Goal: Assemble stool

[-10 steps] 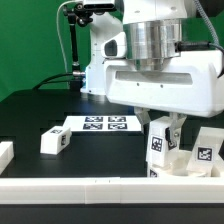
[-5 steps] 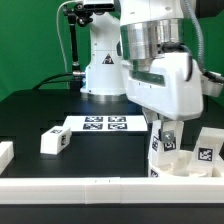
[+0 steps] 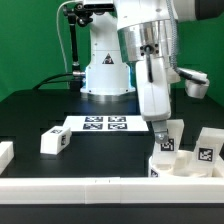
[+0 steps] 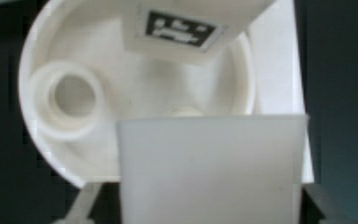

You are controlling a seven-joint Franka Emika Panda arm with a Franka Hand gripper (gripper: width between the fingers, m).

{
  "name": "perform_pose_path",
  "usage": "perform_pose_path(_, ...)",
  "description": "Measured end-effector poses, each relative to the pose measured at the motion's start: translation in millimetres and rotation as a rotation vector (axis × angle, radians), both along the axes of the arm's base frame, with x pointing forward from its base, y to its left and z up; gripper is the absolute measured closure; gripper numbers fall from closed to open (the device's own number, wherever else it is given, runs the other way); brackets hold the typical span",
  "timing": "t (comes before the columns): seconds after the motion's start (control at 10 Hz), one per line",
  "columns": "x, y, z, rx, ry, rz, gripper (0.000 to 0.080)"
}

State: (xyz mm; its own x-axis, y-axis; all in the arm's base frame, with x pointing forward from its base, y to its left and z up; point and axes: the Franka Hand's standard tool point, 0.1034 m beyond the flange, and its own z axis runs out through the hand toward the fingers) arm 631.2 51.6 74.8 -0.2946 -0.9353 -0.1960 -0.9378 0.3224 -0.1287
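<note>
Where the seat disc (image 3: 185,166) lies, against the white border rail (image 3: 100,185) at the exterior view's right, its shallow bowl faces up. The wrist view shows one round socket (image 4: 66,95) in its floor. A standing leg (image 3: 207,148) with a square tag rises at the disc's far side (whether it sits in a socket I cannot tell). Over the disc hangs the held leg (image 3: 167,142), near upright and pinched between the closed fingers of the gripper (image 3: 164,130); whether its lower end touches the disc is unclear. The arm comes down steeply onto the disc from above. Well apart from the disc, toward the exterior view's left, a loose leg (image 3: 54,141) lies on the black table (image 3: 30,115), beside the marker board (image 3: 105,123).
</note>
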Motion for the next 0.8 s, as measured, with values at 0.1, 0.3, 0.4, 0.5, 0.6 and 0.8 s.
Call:
perform_pose_path(0.1, 0.2, 1.0, -0.2, 0.027, -0.007, -0.080, 0.0461)
perform_pose_path(0.3, 0.8, 2.7, -0.1, 0.073, -0.001, -0.220, 0.0461)
perform_pose_path(0.4, 0.8, 2.4, 0.0, 0.084, 0.004, -0.255, 0.0461)
perform_pose_path(0.5, 0.7, 1.8, 0.3, 0.103, 0.024, -0.315, 0.0461)
perform_pose_path(0.6, 0.7, 2.0, 0.1, 0.116, 0.031, -0.363, 0.0461)
perform_pose_path(0.8, 0.5, 2.6, -0.1, 0.113, 0.029, -0.343, 0.0283)
